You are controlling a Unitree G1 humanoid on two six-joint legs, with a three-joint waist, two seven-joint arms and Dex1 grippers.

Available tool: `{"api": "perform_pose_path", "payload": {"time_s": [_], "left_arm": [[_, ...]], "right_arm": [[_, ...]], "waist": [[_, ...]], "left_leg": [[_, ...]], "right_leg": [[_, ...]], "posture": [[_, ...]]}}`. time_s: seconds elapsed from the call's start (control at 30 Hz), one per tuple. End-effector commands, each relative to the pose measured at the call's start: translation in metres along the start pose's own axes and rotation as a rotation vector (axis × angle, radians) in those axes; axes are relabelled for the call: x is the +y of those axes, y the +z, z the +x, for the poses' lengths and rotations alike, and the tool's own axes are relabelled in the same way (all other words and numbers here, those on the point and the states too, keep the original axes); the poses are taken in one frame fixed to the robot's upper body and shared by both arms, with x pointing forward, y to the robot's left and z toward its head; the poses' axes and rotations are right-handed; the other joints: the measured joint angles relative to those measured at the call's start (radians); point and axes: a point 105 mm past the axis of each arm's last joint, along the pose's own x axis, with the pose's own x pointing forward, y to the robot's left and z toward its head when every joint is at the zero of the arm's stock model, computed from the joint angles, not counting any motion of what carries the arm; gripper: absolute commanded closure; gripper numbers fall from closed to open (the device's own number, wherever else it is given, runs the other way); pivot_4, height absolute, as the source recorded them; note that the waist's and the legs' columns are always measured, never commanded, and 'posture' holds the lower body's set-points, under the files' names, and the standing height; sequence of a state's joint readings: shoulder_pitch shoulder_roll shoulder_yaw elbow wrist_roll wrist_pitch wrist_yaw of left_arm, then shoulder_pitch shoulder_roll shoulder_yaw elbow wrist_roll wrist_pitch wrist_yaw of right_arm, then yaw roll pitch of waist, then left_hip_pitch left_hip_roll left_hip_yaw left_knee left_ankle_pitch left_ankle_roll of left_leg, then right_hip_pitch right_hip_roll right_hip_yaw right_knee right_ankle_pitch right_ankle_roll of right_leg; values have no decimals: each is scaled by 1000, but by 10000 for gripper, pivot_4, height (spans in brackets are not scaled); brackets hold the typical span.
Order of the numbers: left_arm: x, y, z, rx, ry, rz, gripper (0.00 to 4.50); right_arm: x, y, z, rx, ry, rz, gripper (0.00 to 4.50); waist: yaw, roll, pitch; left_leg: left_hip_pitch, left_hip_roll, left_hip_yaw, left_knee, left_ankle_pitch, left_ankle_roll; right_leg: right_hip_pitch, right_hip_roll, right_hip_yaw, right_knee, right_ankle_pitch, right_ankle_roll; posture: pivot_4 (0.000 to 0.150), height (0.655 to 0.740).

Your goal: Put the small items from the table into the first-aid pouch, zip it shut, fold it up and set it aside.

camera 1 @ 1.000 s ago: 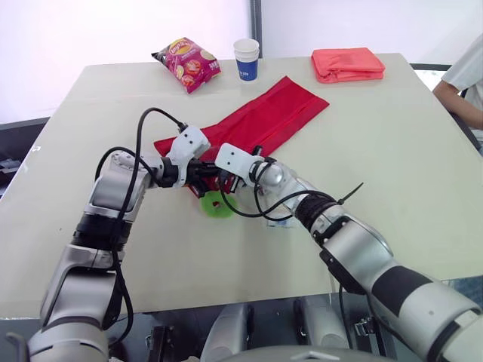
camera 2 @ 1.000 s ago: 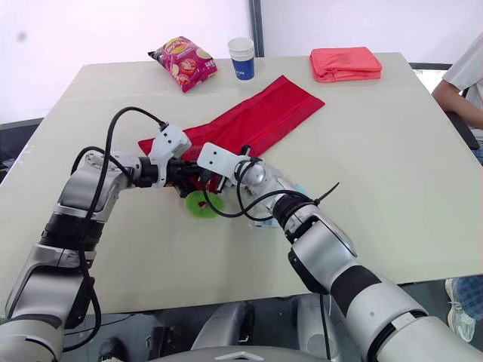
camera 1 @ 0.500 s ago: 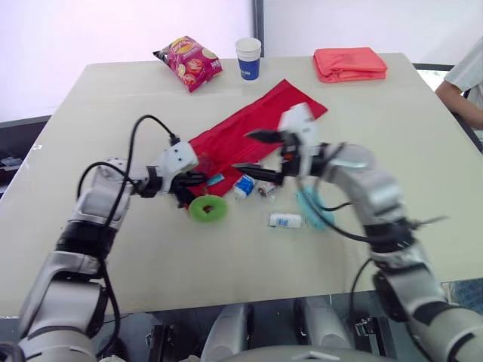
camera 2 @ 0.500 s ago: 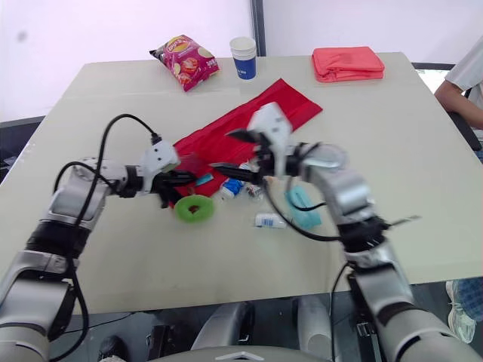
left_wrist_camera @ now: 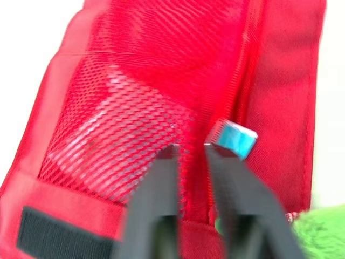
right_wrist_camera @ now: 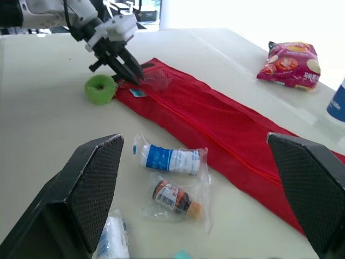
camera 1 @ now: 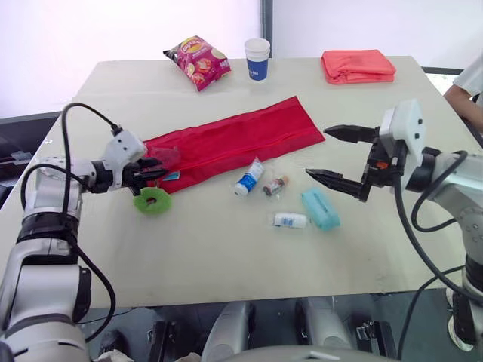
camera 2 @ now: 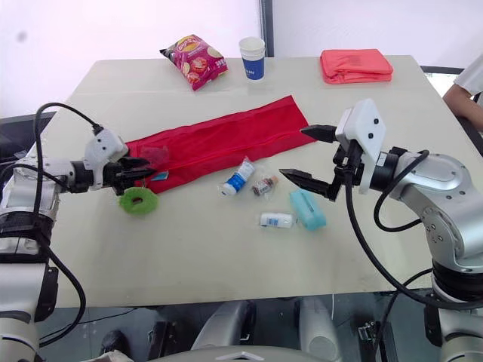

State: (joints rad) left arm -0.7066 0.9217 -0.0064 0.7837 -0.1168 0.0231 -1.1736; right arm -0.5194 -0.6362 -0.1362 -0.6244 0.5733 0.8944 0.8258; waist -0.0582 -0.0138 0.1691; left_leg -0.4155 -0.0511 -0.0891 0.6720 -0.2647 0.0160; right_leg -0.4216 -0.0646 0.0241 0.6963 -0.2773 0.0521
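Left gripper [camera 1: 155, 171] slightly open over pouch end; right gripper [camera 1: 317, 151] spread wide and empty.

The left fingers [left_wrist_camera: 161, 178] were found slightly apart over the red mesh of the first-aid pouch [camera 1: 234, 139], just beside its blue zip tab [left_wrist_camera: 233, 138], with a green ring [camera 1: 153, 200] close by. The right gripper was held above the table [camera 1: 226, 256], near a teal packet [camera 1: 320, 208]. The pouch was laid flat and unfolded; a bagged tube [camera 1: 247, 178], a bagged small bottle [camera 1: 275, 185] and a white roll [camera 1: 290, 220] were noted outside it.
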Motion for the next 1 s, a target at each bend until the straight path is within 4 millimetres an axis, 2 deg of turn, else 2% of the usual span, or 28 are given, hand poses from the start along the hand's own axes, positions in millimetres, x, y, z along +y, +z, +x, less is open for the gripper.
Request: {"api": "perform_pose_path", "payload": {"time_s": [0.03,0.1,0.13,0.23,0.3,0.4,0.6,0.7,0.8,0.9,1.0], "left_arm": [[7,16,-16,-51,33,12,14793],[5,20,-17,-51,29,29,3770],[2,20,-17,-34,14,50,212],[-3,19,-9,15,5,155,212],[-1,23,-1,33,30,220,212],[3,17,6,120,56,375,212],[12,16,20,140,126,446,212],[15,22,25,101,163,419,212],[15,33,25,12,144,235,212],[1,53,24,-99,9,40,212],[-10,63,33,-97,-48,48,212]], "right_arm": [[8,12,1,-43,1,-30,0],[9,13,2,-56,2,-24,0],[9,14,3,-60,3,-22,0],[10,15,5,-69,8,-22,0],[9,16,5,-69,11,-27,0],[9,16,6,-68,15,-34,0],[9,17,6,-68,13,-43,0],[9,17,5,-64,5,-46,0],[10,17,3,-60,0,-44,0],[11,16,0,-56,2,-40,0],[11,18,-3,-61,0,-33,0]], "waist": [[-1,0,0],[1,0,0],[2,0,0],[6,0,0],[12,0,0],[18,0,0],[19,0,0],[18,0,0],[17,0,0],[16,-1,0],[16,-1,0]], "left_leg": [[0,0,0,0,0,-1],[0,0,0,0,1,-1],[0,0,0,0,1,-2],[0,0,0,0,1,-2],[0,0,0,0,1,-2],[0,0,0,1,1,-2],[0,-1,0,1,1,-1],[0,-1,0,1,1,-1],[0,-1,0,1,1,-1],[0,-1,0,2,1,-1],[0,-1,0,2,1,-1]], "right_leg": [[0,0,0,0,0,0],[0,0,0,0,0,0],[0,0,0,0,0,0],[0,0,0,0,0,0],[0,0,0,0,0,0],[1,0,0,0,0,0],[1,0,0,0,0,0],[1,0,0,0,0,0],[1,0,0,0,0,0],[1,0,-1,0,0,0],[1,0,-1,0,0,0]], "posture": [[1500,7400],[1500,7400],[1500,7400],[1500,7400],[1500,7400],[1500,7400],[1500,7400],[1500,7400],[1500,7400],[1500,7400],[1500,7400]]}}
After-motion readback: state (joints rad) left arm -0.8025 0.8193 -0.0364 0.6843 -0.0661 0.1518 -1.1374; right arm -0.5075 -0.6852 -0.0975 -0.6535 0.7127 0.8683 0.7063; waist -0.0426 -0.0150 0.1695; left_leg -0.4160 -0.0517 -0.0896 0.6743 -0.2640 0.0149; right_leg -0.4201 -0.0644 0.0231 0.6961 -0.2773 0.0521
